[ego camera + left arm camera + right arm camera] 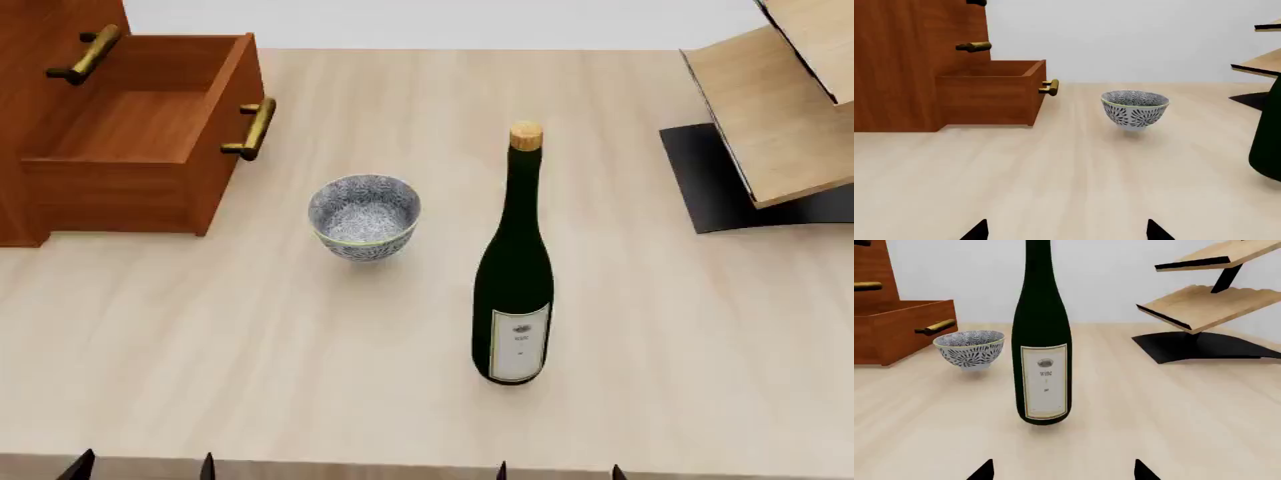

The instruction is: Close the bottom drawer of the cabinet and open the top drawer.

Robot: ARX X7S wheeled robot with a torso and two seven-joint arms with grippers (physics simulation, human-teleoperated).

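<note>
Both tools, left (140, 466) and right (561, 470), spread apart, well short of the pulled-out bottom drawer (140, 140).

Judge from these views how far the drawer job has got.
Nothing looks done. The bottom drawer stands pulled out of the cabinet, empty inside. Neither end effector, left or right, touches a handle; both look open. Left: push the bottom drawer shut, then open the top drawer.

Reddish-brown cabinet (40, 120) with brass handles; blue-and-white leaf-patterned bowl (364, 216); dark green bottle (514, 280), white label; pale tabletop (267, 350).
</note>
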